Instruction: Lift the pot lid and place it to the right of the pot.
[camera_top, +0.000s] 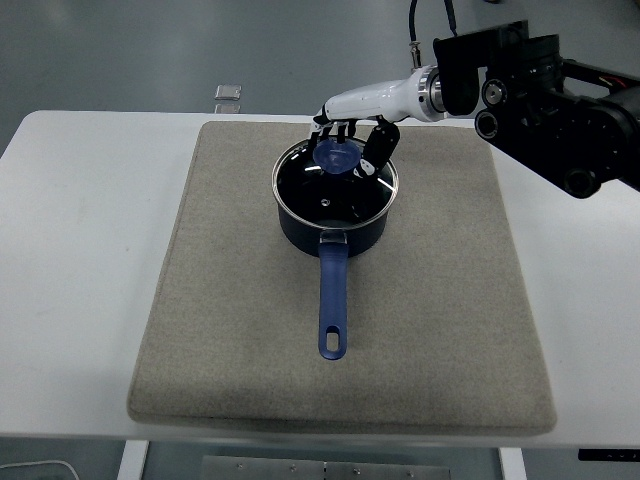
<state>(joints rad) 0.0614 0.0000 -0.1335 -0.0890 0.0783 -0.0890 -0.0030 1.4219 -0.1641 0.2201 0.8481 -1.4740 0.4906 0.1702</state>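
Floor (150, 50): grey-green, smooth, evenly lit.
Table (80, 250): white, rounded far corners.
Small object on floor (228, 93): flat, grey, unidentifiable.

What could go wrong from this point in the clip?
The right hand pinches the lid's blue knob between fingers and thumb, but it may slip out on lifting. The glass lid could then drop back onto the pot. A sideways pull might also swing the pot's long handle across the mat.

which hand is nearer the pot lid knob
Right. The right hand is curled around the blue knob on the pot lid; the left hand is out of view.
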